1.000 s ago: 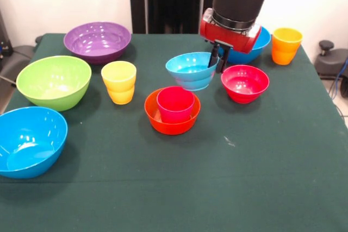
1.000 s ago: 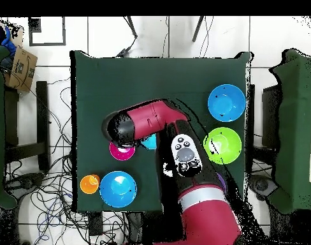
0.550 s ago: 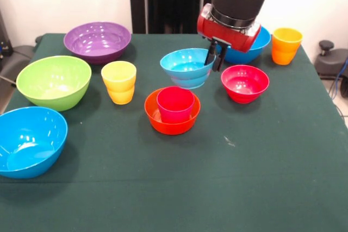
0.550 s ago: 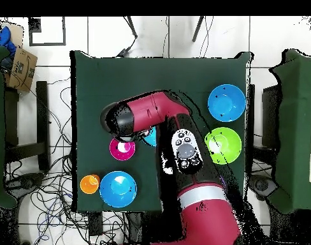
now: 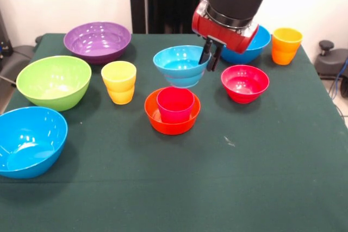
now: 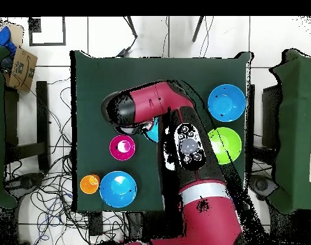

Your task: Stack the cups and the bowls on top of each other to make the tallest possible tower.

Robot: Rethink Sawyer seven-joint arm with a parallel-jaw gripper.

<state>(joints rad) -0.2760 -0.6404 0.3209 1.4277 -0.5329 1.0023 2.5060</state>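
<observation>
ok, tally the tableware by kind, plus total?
Bowls: 7 — purple, green, big blue near, big blue far, light blue in the gripper, small red, orange.
Cups: 3 — yellow, orange, red inside the orange bowl.
Total: 10

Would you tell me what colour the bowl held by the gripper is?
Light blue; the bowl, pinched at its rim by the gripper, shows best in the front view.
</observation>
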